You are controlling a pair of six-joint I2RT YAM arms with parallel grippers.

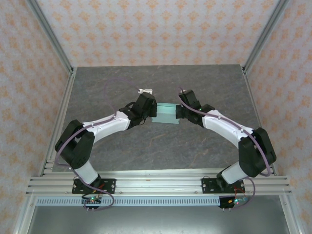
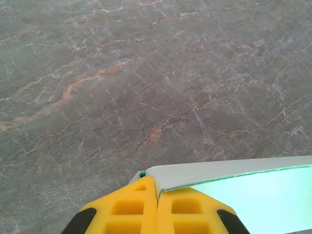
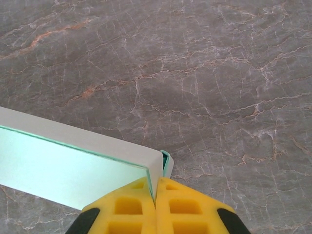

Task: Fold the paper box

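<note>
The paper box is a pale mint-blue shallow rectangle held between both arms over the middle of the table. My left gripper is at its left end and my right gripper at its right end. In the left wrist view the yellow fingers are shut on the box's end wall, and the box stretches away to the right. In the right wrist view the yellow fingers pinch the other end wall, with the box running off to the left.
The grey marbled table spreads all round the box. The small white piece just behind the left gripper is its wrist camera. Aluminium frame rails edge the table, with patterned walls behind.
</note>
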